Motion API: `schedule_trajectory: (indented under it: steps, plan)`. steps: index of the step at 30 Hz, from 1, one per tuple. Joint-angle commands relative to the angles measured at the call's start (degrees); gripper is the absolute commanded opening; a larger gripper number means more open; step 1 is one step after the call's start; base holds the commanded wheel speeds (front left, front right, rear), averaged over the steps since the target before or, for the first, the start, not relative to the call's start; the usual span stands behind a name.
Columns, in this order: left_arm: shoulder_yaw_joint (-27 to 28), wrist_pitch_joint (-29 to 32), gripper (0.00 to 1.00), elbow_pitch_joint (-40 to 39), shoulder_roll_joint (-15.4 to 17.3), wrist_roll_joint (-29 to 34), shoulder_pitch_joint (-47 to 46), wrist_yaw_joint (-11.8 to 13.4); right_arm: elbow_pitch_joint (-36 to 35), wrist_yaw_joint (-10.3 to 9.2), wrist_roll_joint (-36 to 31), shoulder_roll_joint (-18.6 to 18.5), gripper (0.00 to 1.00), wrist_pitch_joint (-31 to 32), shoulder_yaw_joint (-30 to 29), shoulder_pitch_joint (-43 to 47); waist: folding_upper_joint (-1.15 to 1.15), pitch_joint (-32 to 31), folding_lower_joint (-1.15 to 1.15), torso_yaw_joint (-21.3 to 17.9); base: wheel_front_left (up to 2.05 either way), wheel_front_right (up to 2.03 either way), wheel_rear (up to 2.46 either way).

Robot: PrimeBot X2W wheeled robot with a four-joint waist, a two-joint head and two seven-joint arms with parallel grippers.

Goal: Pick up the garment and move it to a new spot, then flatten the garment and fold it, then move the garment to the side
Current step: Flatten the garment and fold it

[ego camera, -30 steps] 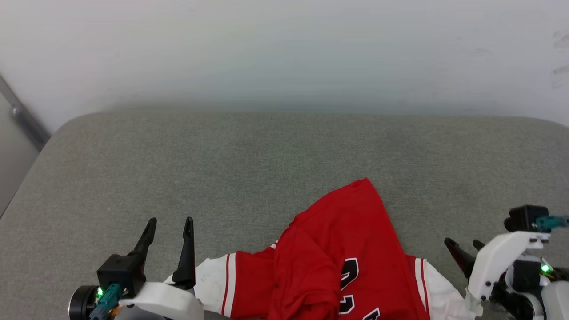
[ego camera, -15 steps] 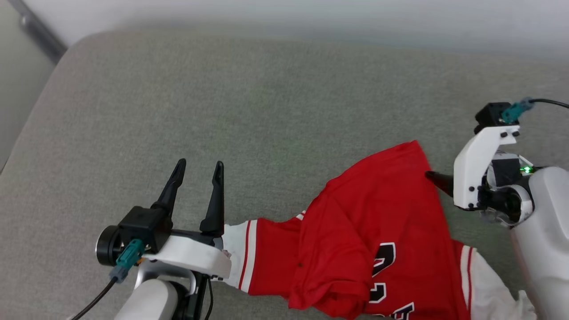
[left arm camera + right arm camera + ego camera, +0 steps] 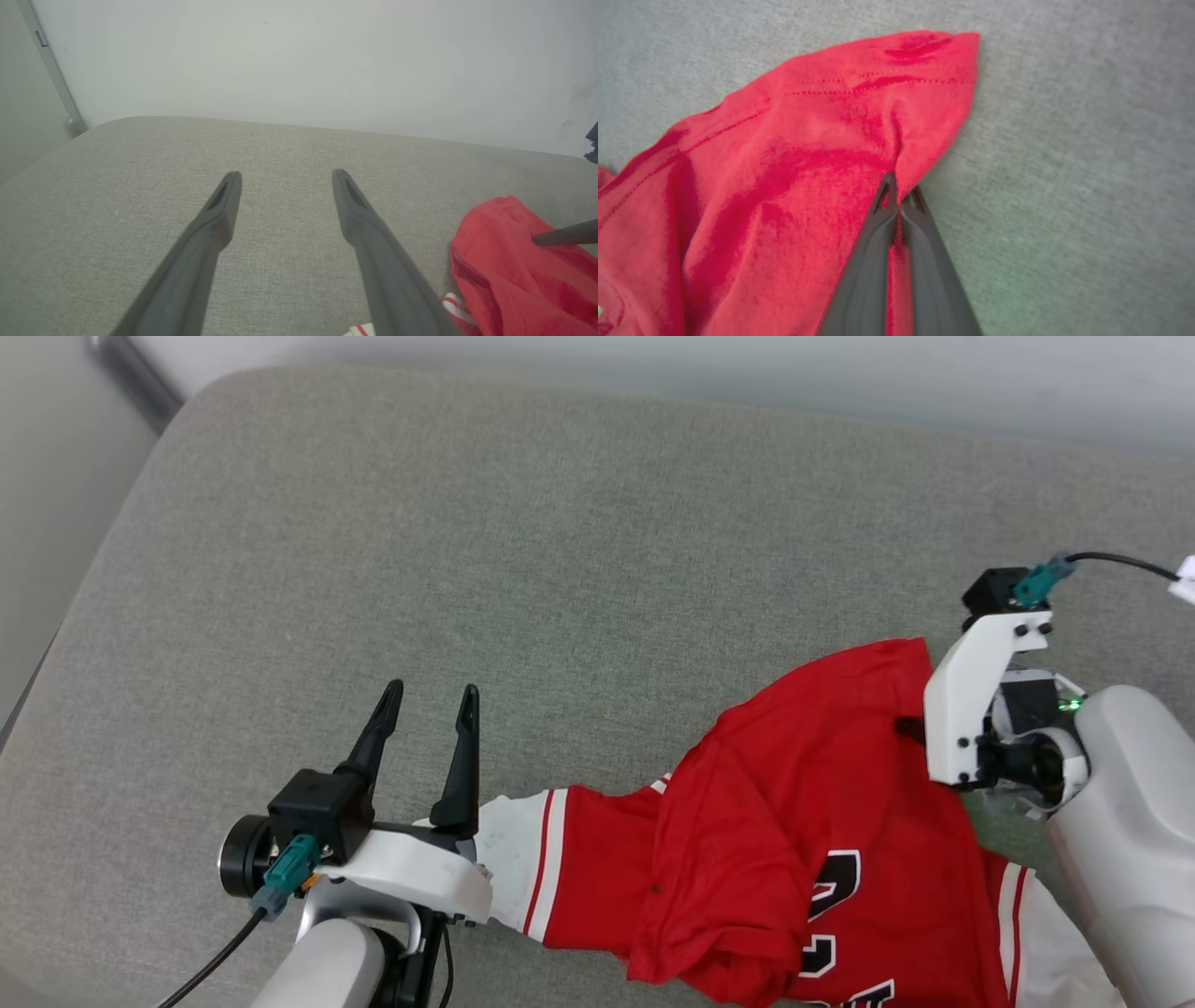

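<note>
"Where's the shirt [image 3: 794, 821]?"

"Bunched up at the near edge of the cushion [image 3: 560, 523], on its right half."

"Has the robot got it?"

"The right gripper [image 3: 899, 189] has. Its two fingers [image 3: 873, 270] are squeezed together with a bit of red cloth pinched between them."

"And the other one?"

"The left gripper [image 3: 428, 695] is spread wide with nothing in it, well above the cushion, on the left half."

"How should it lift?"

"Slow and straight up, I think. The pinch looks small and the cloth is thin, so a quick tug could let it slip. Go high so nothing drags, then head for the cushion's bare middle."

"How are the arms sitting?"

"The right arm [image 3: 1120, 803] comes in from the cushion's right side, fingers pointing mostly down into the cloth. The left arm [image 3: 327, 971] pokes up from the near edge, fingers aimed at the far edge."
</note>
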Motion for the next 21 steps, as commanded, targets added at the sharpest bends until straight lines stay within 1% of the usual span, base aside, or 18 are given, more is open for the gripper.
schedule_trajectory:
  steps: [1,2,3,4,7,11,15,18,21]
  plan:
    - [-0.12,-0.30,1.00,0.41,0.22,-0.04,0.64,-0.14,0.34,0.00,-0.07,-0.10,0.00,-1.15,1.55,1.14,0.00,-1.37,-0.01,-0.44,0.00,0.00,0.00]
    - [-0.11,-0.20,1.00,0.65,0.45,-0.15,1.06,-0.11,-0.22,-0.01,0.06,-0.75,0.00,-2.53,2.28,0.56,0.00,-2.04,-0.01,-0.65,0.00,0.00,0.00]
    - [0.07,0.30,1.00,1.10,1.01,-0.62,2.08,0.18,-2.13,-0.01,0.63,-1.81,0.00,-7.02,4.36,-1.20,0.00,-4.38,-0.01,-1.35,0.00,0.00,0.00]
    - [0.19,0.47,1.00,1.06,1.20,-0.67,2.44,0.22,-2.98,-0.01,0.82,-2.19,0.00,-8.59,4.87,-1.67,0.00,-5.12,-0.01,-1.63,0.00,0.00,0.00]
    - [0.54,0.94,1.00,0.60,1.62,-1.01,3.59,0.85,-6.19,-0.01,1.83,-3.01,0.00,-12.44,6.43,-2.43,0.00,-7.29,-0.01,-2.68,0.00,0.00,0.00]
    - [1.13,1.74,1.00,-0.22,2.62,-1.51,5.73,1.88,-13.49,-0.02,1.82,-4.28,0.00,-15.46,9.91,-0.68,0.00,-10.38,-0.01,-4.54,0.00,0.00,0.00]
    - [1.61,2.49,1.00,-1.43,3.40,-1.92,8.25,3.14,-23.11,-0.02,2.07,-6.02,0.00,-16.06,13.51,5.28,0.00,-13.27,-0.01,-6.48,0.00,0.00,0.00]
    - [1.97,2.97,1.00,-2.56,4.01,-2.22,10.46,4.09,-30.26,-0.02,3.30,-7.25,0.00,-14.15,16.29,12.87,0.00,-15.03,-0.01,-8.06,0.00,0.00,0.00]
    - [2.25,3.39,1.00,-3.75,4.42,-2.51,11.89,4.84,-35.81,-0.03,4.34,-8.37,0.00,-12.38,17.93,20.76,0.00,-15.62,-0.01,-9.25,0.00,0.00,0.00]
